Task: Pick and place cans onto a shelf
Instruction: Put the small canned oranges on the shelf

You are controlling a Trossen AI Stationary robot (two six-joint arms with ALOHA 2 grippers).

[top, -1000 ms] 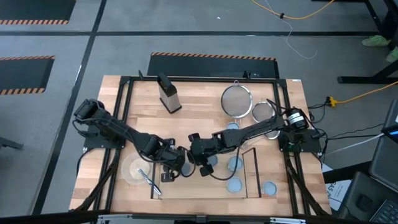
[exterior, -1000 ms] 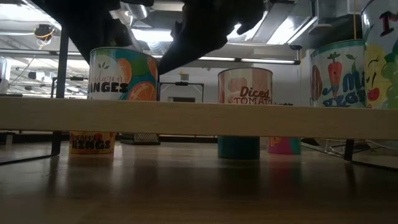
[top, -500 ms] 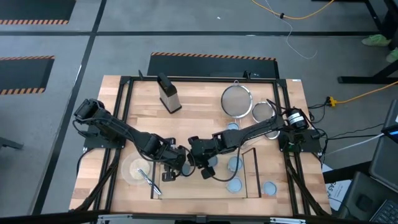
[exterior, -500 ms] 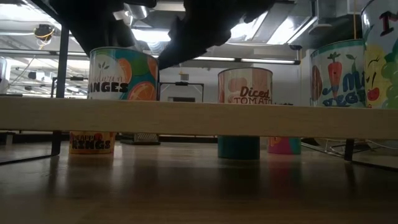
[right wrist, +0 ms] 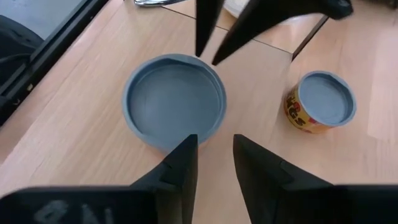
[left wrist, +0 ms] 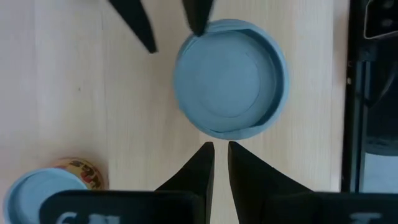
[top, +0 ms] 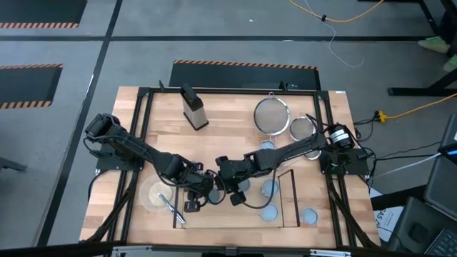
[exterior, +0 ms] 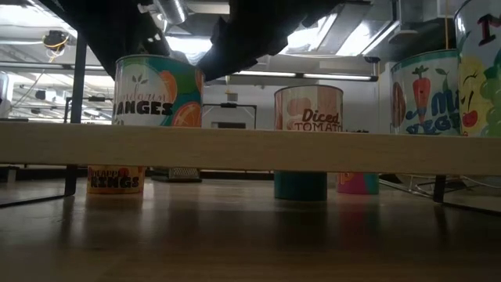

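Both end effectors hang over one oranges can (left wrist: 230, 78) on the shelf (exterior: 250, 149); the left end effector (left wrist: 216, 149) is nearly clenched, empty; the right end effector (right wrist: 211, 146) is parted, empty; a second can (right wrist: 320, 102) stands just beside; a bowl (top: 153, 194) lies beyond the left one.

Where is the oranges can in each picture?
High view: hidden beneath the left gripper and right gripper, which meet over it.
Low view: the oranges can stands on the shelf, upper left.
Left wrist view: big blue top, just above centre.
Right wrist view: blue top, left of centre.
Shared landmark: the small yellow can nearby, seen in the low and both wrist views.
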